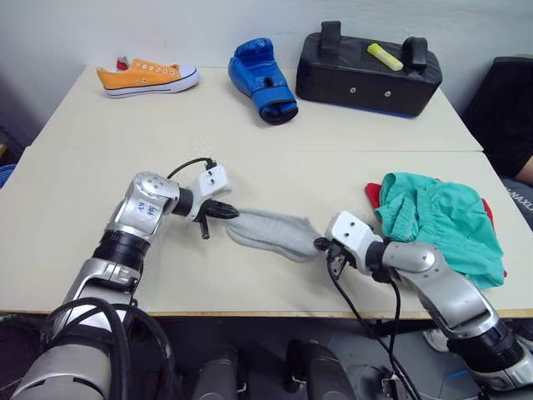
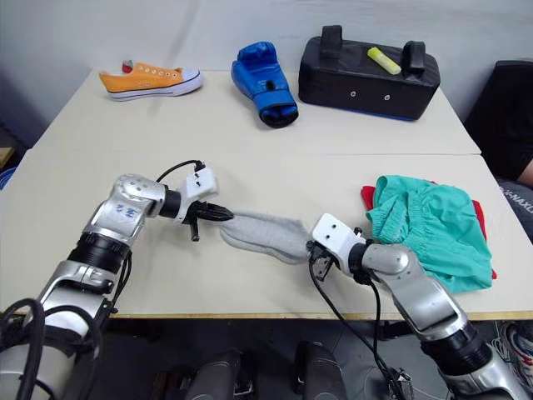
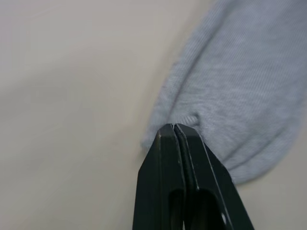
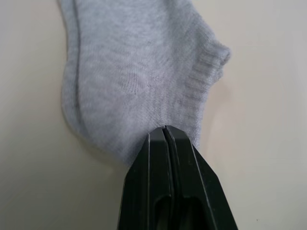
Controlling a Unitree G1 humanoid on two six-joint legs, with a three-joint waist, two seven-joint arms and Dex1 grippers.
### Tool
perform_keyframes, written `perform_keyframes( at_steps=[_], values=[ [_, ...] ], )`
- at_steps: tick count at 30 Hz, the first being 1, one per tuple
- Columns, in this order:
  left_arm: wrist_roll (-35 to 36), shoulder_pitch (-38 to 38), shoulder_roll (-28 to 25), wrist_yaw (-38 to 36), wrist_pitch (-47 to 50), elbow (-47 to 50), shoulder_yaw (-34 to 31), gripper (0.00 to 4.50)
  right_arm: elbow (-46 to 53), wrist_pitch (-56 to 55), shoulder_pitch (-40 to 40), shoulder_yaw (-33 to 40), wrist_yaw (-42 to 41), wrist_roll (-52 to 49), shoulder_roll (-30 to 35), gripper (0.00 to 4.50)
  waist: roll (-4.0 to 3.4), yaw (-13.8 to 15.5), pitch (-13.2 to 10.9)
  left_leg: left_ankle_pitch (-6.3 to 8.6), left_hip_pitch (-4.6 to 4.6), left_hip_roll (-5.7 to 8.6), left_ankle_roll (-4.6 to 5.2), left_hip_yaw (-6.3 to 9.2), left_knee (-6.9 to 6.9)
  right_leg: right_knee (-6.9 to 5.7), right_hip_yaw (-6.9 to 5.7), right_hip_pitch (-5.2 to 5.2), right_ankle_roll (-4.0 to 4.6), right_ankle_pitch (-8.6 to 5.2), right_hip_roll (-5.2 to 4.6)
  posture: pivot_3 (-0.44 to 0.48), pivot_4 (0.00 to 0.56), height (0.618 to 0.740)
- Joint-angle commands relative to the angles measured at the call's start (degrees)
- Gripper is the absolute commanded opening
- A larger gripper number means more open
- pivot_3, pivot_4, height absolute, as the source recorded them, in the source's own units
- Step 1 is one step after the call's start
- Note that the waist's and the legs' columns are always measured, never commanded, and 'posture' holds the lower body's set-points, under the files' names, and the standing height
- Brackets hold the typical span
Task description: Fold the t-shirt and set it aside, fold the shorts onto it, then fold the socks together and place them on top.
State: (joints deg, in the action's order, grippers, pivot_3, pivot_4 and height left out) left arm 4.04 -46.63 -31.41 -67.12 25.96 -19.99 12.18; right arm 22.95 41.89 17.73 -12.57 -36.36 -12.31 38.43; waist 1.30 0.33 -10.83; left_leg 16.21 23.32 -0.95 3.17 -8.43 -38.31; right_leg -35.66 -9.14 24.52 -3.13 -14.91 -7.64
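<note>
Both tools [image 1: 230, 213] [image 1: 320, 244] pinching socks [image 1: 271, 231]

Robot test lab: plain tables [image 1: 250, 133] against bare wall [image 1: 166, 25], assorted props: sneaker [image 1: 148, 77], boxing glove [image 1: 262, 79].

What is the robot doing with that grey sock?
The robot is pinching the grey socks at both ends, flat on the table. Its left claw is shut on one end and its right claw is shut on the other. The green shorts already lie on the red t-shirt to the robot's right. An orange sneaker, a blue boxing glove and a black pad sit at the far side.
</note>
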Motion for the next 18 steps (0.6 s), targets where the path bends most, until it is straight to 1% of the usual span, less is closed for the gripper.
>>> perform_keyframes(
  at_steps=[1,2,5,8,10,13,17,18],
  values=[
    [4.3,-0.4,1.2,-0.3,6.5,11.2,-0.7,0.03,5.0,2.8,3.4,4.1,0.2,-4.5,-3.2,0.00,-0.01,0.3,0.0,0.01,0.02,0.02,0.01,0.00,-0.03,0.01,0.01,0.00,0.00,0.00,-0.01,0.000,0.150,0.740],
    [4.6,-0.3,1.5,0.1,7.5,12.0,-0.5,0.03,5.3,3.6,4.3,4.4,0.5,-5.1,-4.1,0.00,-0.01,0.2,0.0,0.01,0.03,0.04,0.02,-0.02,-0.03,0.03,0.01,-0.01,-0.02,0.01,-0.03,0.000,0.150,0.740],
    [3.1,-0.1,2.9,2.3,7.2,10.3,1.0,0.03,3.9,3.8,6.6,2.0,0.7,-4.2,-5.9,0.00,-0.01,-0.1,0.0,0.01,-0.03,0.05,0.04,-0.04,-0.01,0.02,0.01,-0.05,-0.02,0.01,0.00,0.000,0.150,0.740],
    [0.5,0.4,4.7,4.1,7.6,6.9,4.4,0.03,-1.4,1.3,7.9,-3.7,0.4,-0.4,-6.8,0.00,-0.01,-0.3,0.0,0.00,-0.03,0.05,0.03,-0.04,0.04,0.02,-0.02,-0.04,-0.02,0.01,0.07,0.000,0.150,0.740],
    [-1.2,0.7,4.4,4.3,7.2,4.7,6.4,0.03,-4.3,-0.7,8.2,-6.5,-0.1,2.4,-6.3,0.00,-0.01,-0.4,0.0,0.00,-0.02,0.06,0.05,-0.10,0.03,0.01,-0.01,-0.03,-0.02,0.01,0.07,0.000,0.150,0.740],
    [-5.2,0.6,1.6,5.1,5.0,1.2,9.0,0.03,-5.7,-2.6,6.8,-8.8,-1.3,5.5,-3.5,0.00,-0.01,-0.4,0.0,0.00,0.00,0.06,0.05,-0.14,0.05,-0.01,-0.01,0.03,-0.02,0.01,0.08,0.000,0.150,0.740],
    [-6.5,1.4,-3.4,3.6,4.2,0.3,9.9,0.03,-3.2,-2.7,2.6,-7.2,-2.8,6.1,0.9,0.00,-0.05,-0.5,0.0,0.01,-0.13,0.03,0.03,-0.13,0.07,0.05,0.02,-0.07,-0.01,0.00,0.04,0.000,0.150,0.740],
    [-7.4,1.5,-5.4,3.6,2.8,-0.4,10.0,0.03,-2.2,-2.8,1.1,-6.2,-3.2,6.0,2.3,0.00,-0.05,-0.6,0.1,0.02,-0.16,0.01,0.01,-0.13,0.07,0.04,0.02,-0.08,0.00,0.00,0.04,0.000,0.150,0.740]
  ],
)
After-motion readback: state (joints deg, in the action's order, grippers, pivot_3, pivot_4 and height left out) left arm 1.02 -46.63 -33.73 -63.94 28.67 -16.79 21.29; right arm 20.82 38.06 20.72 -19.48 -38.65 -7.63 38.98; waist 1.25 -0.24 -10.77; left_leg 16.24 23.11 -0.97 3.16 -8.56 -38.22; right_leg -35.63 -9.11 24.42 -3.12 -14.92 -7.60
